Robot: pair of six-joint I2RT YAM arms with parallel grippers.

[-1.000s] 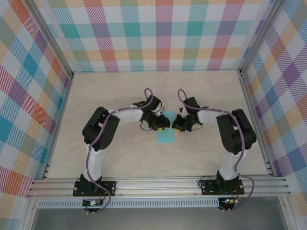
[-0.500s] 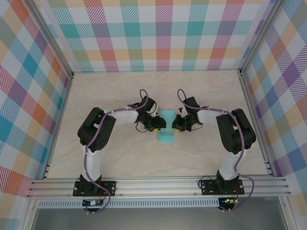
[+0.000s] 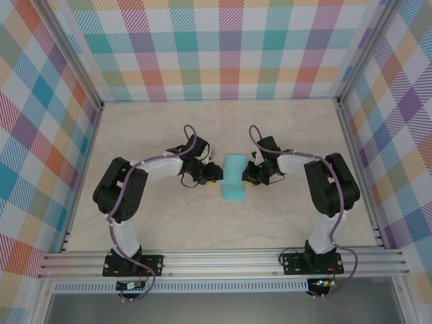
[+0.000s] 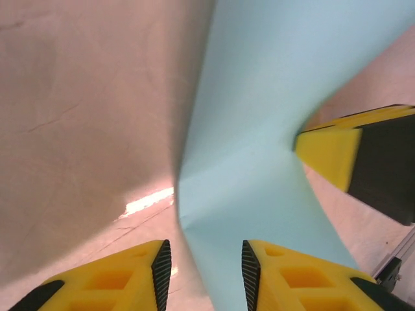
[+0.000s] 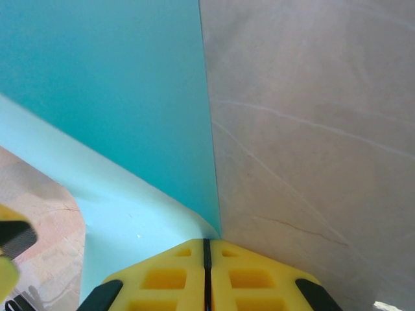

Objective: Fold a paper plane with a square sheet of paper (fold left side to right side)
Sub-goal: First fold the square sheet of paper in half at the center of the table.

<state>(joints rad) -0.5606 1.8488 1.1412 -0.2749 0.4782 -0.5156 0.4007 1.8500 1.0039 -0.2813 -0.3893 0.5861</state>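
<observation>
**Right hand pinches the paper, left hand spread**

The right hand (image 5: 206, 241) has its fingers pressed together, nipping the edge of the paper (image 5: 117, 97) right at their tips. From that pinch the sheet curves up and away to the hand's left, with a deeper turquoise face ahead and a paler strip nearer. Bare desk (image 3: 169, 223) lies ahead of the hand and to its right.

The left hand (image 4: 205, 249) is spread. Its fingers stand apart, and the paper's near edge runs into the gap between them without being clamped. Ahead of this hand the sheet bends upward and puckers toward the right hand's yellow tips. From above, the paper sits between the two hands, near the middle of the desk.
</observation>
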